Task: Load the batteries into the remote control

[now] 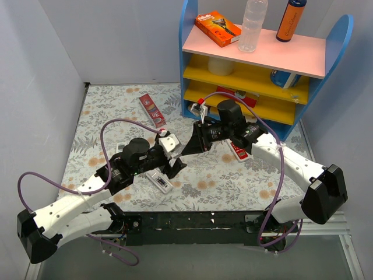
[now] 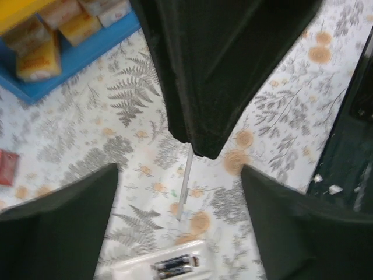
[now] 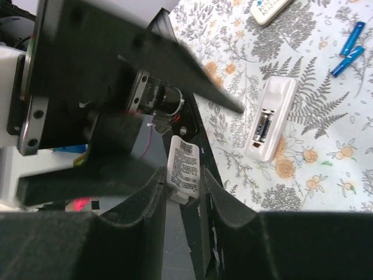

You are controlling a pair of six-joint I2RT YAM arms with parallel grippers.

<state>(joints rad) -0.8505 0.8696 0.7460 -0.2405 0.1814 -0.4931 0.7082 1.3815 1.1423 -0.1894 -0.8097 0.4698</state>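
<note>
The white remote control (image 1: 158, 181) lies back-up on the floral cloth, its compartment open with two dark batteries (image 3: 262, 125) seated side by side. It also shows in the left wrist view (image 2: 169, 265) and the right wrist view (image 3: 271, 119). My right gripper (image 3: 185, 192) is shut on a white printed battery cover (image 3: 183, 169), held above the cloth beside the remote. In the left wrist view the cover (image 2: 185, 184) shows edge-on under the right fingers (image 2: 215, 87). My left gripper (image 2: 180, 233) is open and empty, well above the remote. The two grippers (image 1: 180, 157) almost meet.
A blue and yellow shelf (image 1: 262, 58) with boxes and bottles stands at the back right. A red box (image 1: 152, 111) lies at the back left. A red-faced remote (image 1: 239, 150) lies under the right arm. Two small blue pieces (image 3: 348, 49) and another white remote (image 3: 269, 9) lie beyond.
</note>
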